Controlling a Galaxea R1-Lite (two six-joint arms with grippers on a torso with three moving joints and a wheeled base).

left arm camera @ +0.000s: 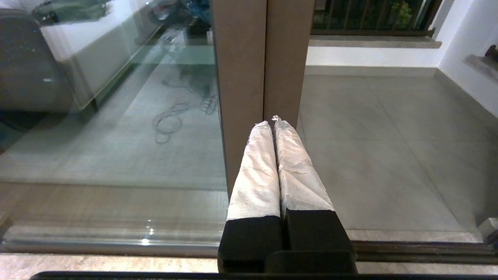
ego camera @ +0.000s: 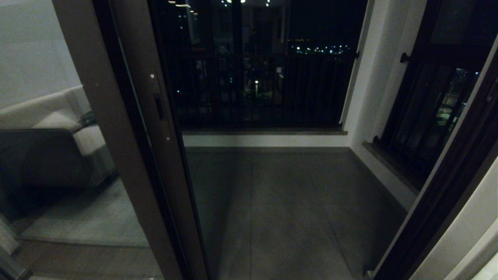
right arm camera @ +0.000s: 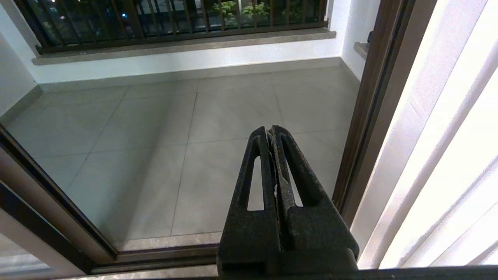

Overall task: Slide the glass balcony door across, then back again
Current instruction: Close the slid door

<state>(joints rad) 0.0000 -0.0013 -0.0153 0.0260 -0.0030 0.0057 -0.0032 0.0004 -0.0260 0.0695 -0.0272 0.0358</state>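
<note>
No readable text, label or number shows anywhere

glass balcony door point(ego camera: 155, 116) left, tiled floor point(ego camera: 288, 210) right, railing point(ego camera: 264, 89) behind

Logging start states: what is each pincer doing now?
Left pincer: closed, empty, near the glass balcony door stile.
Right pincer: closed, empty.

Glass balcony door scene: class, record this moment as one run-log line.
glass balcony door: slid left, doorway open | left gripper: shut, empty, before door stile | right gripper: shut, empty, facing balcony floor
</note>
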